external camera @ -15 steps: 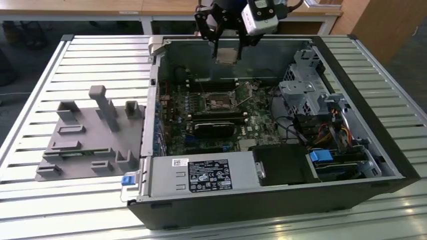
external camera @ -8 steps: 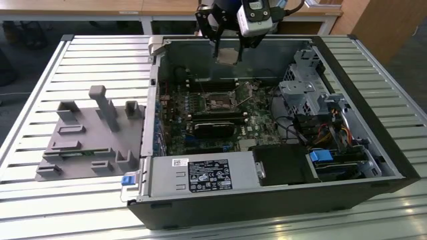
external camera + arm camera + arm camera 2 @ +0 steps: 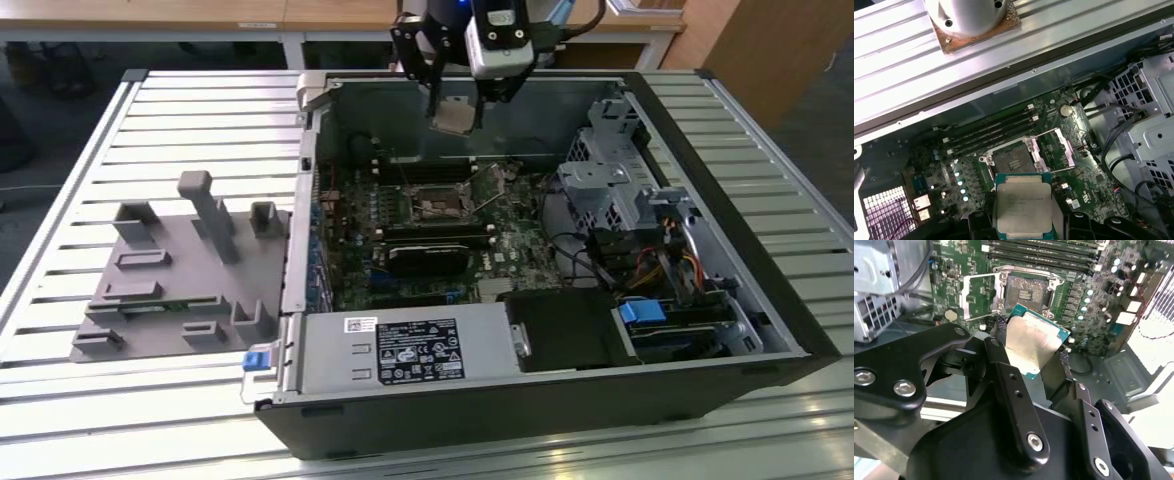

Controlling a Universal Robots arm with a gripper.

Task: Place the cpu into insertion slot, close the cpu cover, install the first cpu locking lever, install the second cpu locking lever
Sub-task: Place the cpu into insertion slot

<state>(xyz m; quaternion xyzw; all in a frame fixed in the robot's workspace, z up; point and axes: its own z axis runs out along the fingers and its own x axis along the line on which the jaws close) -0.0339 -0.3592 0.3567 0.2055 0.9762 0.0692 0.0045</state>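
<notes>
Slatted aluminium table (image 3: 174, 100) carries open black computer case (image 3: 534, 410). Black gripper (image 3: 1031, 352) fingers (image 3: 1004, 375) clamped on opposite edges of small flat silvery-tan square cpu (image 3: 1031, 340), suspended above case. Likely light, rigid, fragile: grip edges only. Dark square insertion slot (image 3: 1026, 290) empty, silvery-framed cpu cover (image 3: 979, 297) open.

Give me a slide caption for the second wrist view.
The gripper holds the cpu over the motherboard, the insertion slot bare and the cpu cover swung open beside it.
</notes>
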